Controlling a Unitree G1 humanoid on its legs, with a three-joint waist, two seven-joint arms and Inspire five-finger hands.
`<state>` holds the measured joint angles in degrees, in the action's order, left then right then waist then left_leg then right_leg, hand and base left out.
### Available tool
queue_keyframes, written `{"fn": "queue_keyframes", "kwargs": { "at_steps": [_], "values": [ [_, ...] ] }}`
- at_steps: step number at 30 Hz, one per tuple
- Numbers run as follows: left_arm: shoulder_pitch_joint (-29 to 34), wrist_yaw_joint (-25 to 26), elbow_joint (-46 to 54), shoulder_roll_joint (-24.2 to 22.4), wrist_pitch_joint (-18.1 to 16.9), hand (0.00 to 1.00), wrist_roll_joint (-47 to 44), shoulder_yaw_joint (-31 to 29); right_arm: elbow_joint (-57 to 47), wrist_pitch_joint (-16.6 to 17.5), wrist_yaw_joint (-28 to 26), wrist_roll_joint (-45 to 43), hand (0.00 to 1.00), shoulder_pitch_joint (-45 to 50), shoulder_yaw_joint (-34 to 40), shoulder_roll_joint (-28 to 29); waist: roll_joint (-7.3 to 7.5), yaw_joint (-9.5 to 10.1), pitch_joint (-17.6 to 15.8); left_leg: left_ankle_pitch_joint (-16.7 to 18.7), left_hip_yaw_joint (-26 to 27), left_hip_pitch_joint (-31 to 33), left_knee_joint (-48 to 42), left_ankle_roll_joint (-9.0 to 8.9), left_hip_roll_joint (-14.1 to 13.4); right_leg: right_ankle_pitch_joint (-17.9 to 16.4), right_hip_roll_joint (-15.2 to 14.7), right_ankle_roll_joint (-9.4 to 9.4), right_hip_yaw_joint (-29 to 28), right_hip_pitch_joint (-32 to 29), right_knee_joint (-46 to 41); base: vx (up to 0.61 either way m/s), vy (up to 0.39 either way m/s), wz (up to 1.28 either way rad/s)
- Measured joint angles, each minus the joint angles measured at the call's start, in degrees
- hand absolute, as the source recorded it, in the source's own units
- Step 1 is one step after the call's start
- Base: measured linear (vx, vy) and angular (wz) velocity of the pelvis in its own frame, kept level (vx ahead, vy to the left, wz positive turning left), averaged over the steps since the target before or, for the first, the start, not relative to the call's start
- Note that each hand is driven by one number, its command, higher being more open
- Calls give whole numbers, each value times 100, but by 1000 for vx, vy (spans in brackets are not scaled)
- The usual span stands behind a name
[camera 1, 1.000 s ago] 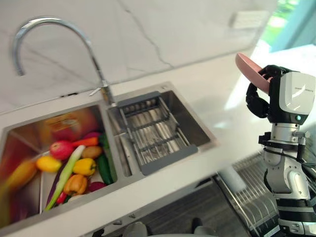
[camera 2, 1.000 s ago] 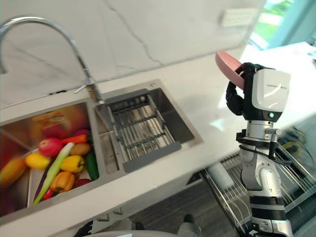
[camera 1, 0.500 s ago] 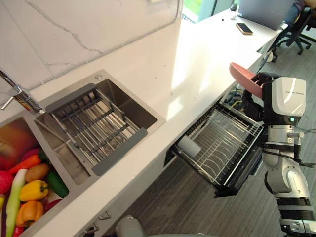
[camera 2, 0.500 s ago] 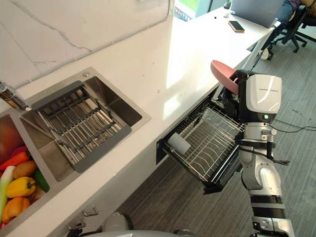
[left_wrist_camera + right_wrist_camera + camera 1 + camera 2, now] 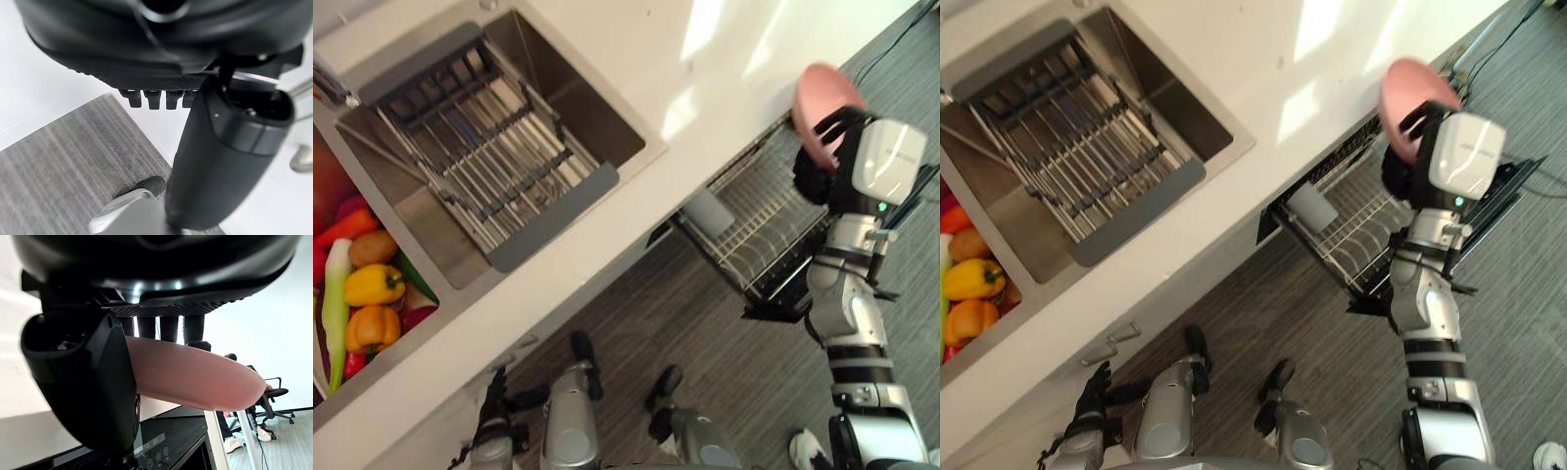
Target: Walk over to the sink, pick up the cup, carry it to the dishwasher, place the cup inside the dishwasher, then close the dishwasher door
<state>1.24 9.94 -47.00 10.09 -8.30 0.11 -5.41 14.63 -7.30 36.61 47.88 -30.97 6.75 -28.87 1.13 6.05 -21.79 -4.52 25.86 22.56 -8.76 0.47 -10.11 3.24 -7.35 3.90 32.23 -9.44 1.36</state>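
My right hand (image 5: 819, 178) is raised and shut on a shallow pink cup (image 5: 822, 98), held on edge above the front of the pulled-out dishwasher rack (image 5: 759, 230). In the right wrist view the thumb (image 5: 88, 382) presses one side of the pink cup (image 5: 195, 377) and the fingers (image 5: 168, 328) curl behind it. The dishwasher door (image 5: 1510, 184) stands upright at the far end of the rack. My left hand (image 5: 1092, 394) hangs low beside the cabinet front, relaxed and holding nothing; its thumb (image 5: 220, 156) stands over grey floor.
A white cylinder-like cup (image 5: 709, 212) lies in the wire rack. The steel sink (image 5: 631, 137) holds a grey drain rack (image 5: 480, 147); its other basin has several vegetables (image 5: 367, 284). The white counter edge (image 5: 607, 255) runs between sink and dishwasher.
The camera has swung away from the tap and sink towards the dishwasher and now looks more steeply down. The right hand still holds the pink cup, now over the rack.
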Motion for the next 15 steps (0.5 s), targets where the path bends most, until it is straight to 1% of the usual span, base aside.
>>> {"fn": "queue_keyframes", "kwargs": {
  "at_steps": [2, 3, 4, 6, 7, 8, 10, 11, 12, 15],
  "values": [
    [-220, 13, 90, -20, -150, 100, -10, 322, 227, -217, 144, -260, 0, -334, -4, -117, -70, -5, -116, -126, 1, 74, 228, 72, 153, 151, -69, 20, -41, -158, 97, -51, 130, -5],
    [-258, 26, 104, -35, -129, 100, -26, 351, 298, -255, 120, -334, 0, -372, -56, -160, -78, -6, -121, -150, 1, 108, 263, 98, 181, 187, -80, 23, -53, -204, 123, -11, 100, -6],
    [-265, 54, 120, -71, -149, 100, -60, 359, 523, -331, 62, -383, 0, -413, -148, -236, -89, -6, -129, -199, 1, 190, 295, 164, 228, 256, -96, 27, -68, -279, 190, 16, 83, -3],
    [-318, 86, 152, -138, -191, 100, -88, 365, 951, -388, -140, -400, 0, -433, -341, -314, -143, 21, -181, -236, -18, 288, 296, 214, 273, 298, -127, 37, -72, -372, 215, 26, 79, 0],
    [-414, 92, 162, -193, -196, 100, -118, 367, 1191, -421, -214, -433, 0, -432, -512, -302, -211, 63, -244, -247, -98, 337, 292, 231, 302, 330, -135, 34, -72, -402, 247, 29, 40, 1],
    [-469, 94, 168, -217, -196, 100, -123, 376, 1269, -435, -224, -509, 0, -433, -571, -283, -248, 89, -290, -250, -166, 356, 291, 235, 316, 350, -134, 34, -71, -406, 277, 36, 38, 2],
    [-567, 111, 231, -236, -215, 100, -123, 506, 1379, -461, -234, -644, 0, -434, -613, -189, -395, 152, -389, -257, -209, 481, 289, 246, 338, 405, -123, 26, -57, -491, 342, 30, 29, 3],
    [-568, 129, 248, -232, -216, 100, -123, 534, 1383, -465, -225, -742, 0, -435, -614, -187, -406, 164, -399, -257, -219, 497, 290, 246, 342, 405, -114, 26, -58, -511, 344, 44, 29, 2],
    [-567, 145, 256, -231, -213, 100, -123, 552, 1381, -504, -107, -980, 0, -446, -604, -187, -409, 168, -403, -257, -261, 504, 300, 246, 355, 406, -116, 25, -76, -523, 344, 42, 26, 1],
    [-571, 183, 255, -230, -207, 100, -132, 573, 1373, -573, 164, -1089, 0, -535, -506, -208, -410, 121, -404, -257, -308, 508, 321, 245, 380, 407, -130, 25, -175, -530, 344, 34, 49, 2]
  ]
}}
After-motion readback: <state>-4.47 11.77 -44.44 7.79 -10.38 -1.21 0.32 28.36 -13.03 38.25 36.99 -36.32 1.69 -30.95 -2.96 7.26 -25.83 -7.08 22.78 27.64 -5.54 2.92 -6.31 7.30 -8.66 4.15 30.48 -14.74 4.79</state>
